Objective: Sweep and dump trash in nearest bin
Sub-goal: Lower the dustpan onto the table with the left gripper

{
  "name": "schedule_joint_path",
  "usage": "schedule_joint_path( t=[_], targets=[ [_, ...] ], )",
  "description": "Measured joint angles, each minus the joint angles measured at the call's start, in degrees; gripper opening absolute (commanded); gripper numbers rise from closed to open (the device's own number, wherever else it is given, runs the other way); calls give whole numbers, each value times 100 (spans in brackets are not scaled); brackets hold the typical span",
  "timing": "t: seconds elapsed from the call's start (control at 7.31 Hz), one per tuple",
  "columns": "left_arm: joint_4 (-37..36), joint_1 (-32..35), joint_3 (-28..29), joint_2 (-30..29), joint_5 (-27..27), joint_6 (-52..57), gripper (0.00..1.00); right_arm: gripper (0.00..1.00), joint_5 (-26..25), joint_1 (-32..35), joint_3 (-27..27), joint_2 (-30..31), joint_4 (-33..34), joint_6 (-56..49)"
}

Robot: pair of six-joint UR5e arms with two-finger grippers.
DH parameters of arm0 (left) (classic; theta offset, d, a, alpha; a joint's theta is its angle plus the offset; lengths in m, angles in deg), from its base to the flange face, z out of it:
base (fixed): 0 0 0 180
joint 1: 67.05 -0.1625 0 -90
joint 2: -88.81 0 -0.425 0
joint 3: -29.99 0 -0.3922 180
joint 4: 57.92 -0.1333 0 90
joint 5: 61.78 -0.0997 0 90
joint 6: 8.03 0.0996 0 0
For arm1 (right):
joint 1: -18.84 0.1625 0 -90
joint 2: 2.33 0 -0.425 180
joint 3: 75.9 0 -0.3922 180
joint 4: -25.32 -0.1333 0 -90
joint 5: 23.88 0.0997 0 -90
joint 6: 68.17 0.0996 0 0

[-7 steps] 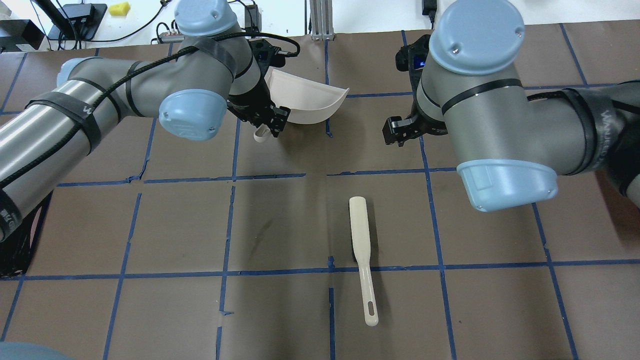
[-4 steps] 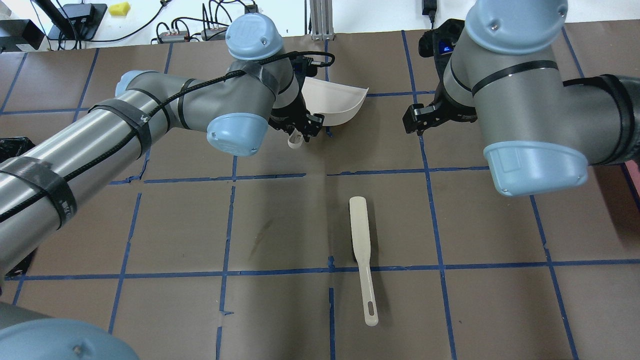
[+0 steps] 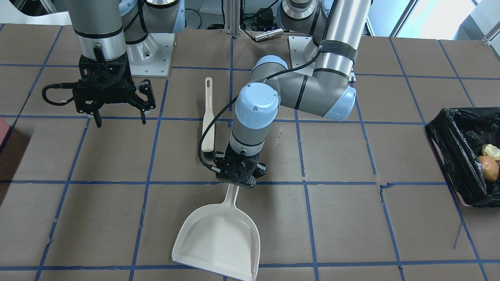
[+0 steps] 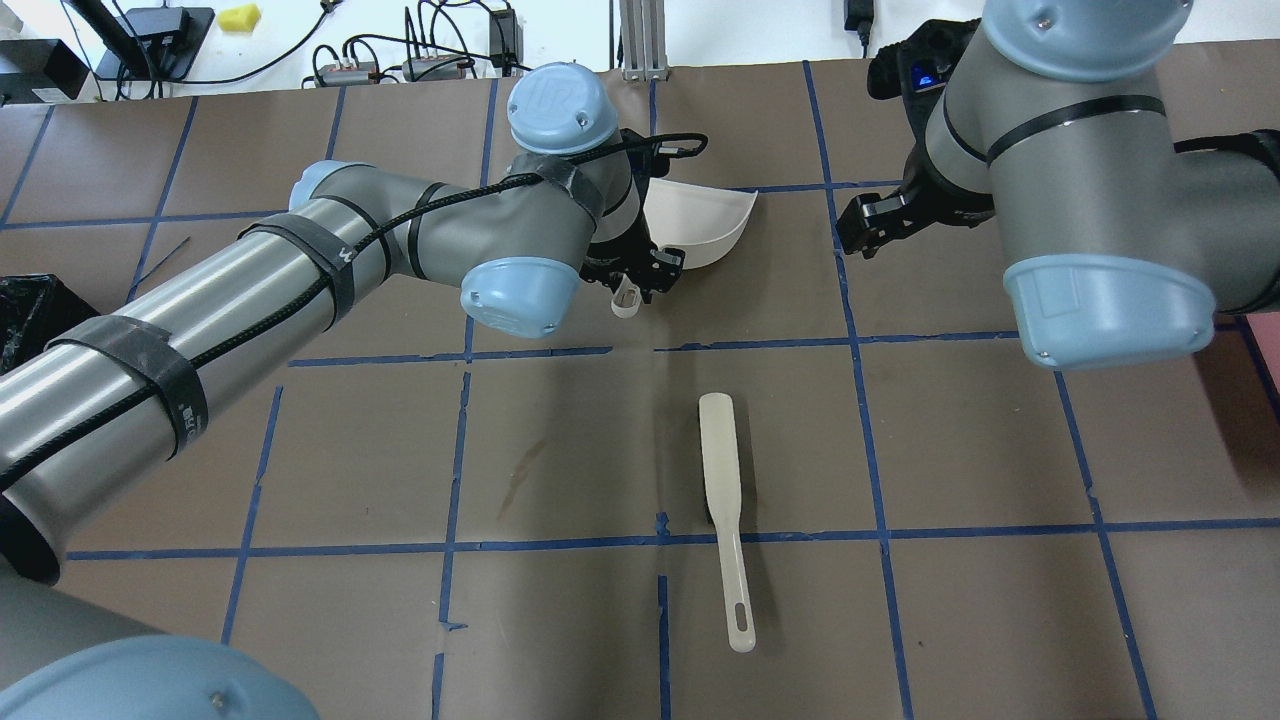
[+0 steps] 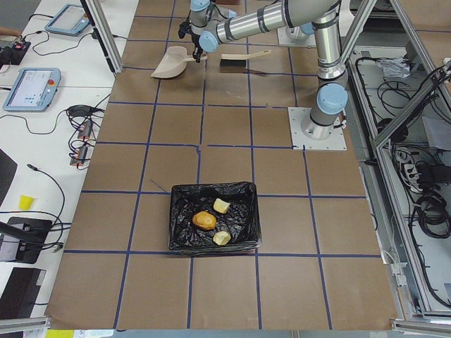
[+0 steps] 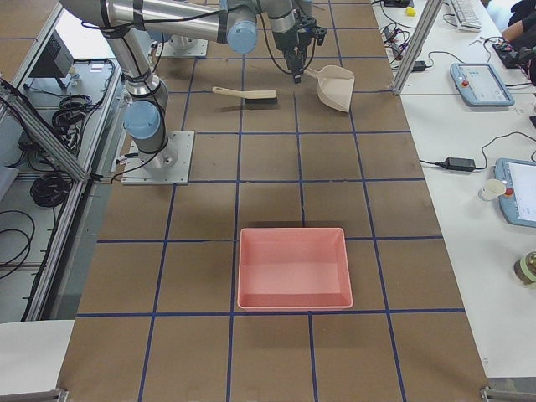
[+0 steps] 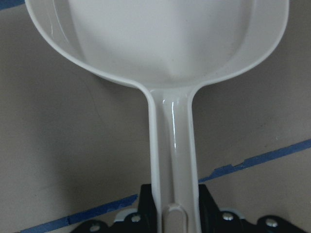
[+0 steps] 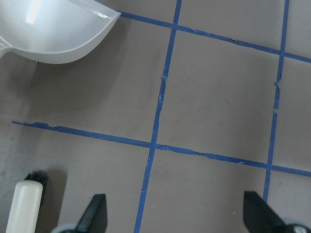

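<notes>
The trash (image 5: 204, 220), one orange oval lump and two pale chunks, lies inside the bin (image 5: 177, 218) on its black liner. The bin stands near the end of the bench (image 5: 232, 289) on the robot's left, about midway between the long edges. Well apart from it, near the middle of the operators' edge, the cream dustpan (image 3: 218, 238) has its mouth toward that edge. The left pincer (image 3: 237, 182) is clenched on its handle. The brush (image 3: 208, 117) lies flat beside that arm, handle toward the robot's edge. The right pincer (image 3: 120, 121) hangs released above the bench. A pink tray (image 6: 293, 268) sits near the opposite end.
</notes>
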Motion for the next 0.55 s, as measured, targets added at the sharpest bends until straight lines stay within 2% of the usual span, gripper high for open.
schedule_joint_path(
  t=[0.27, 0.55],
  targets=[
    [-14, 75, -43, 3, 18, -507, 97, 100, 178, -104, -9, 0, -5, -34],
    [-6, 117, -35, 82, 10, -729, 100, 100, 371, -257, -46, 3, -78, -44]
  ],
)
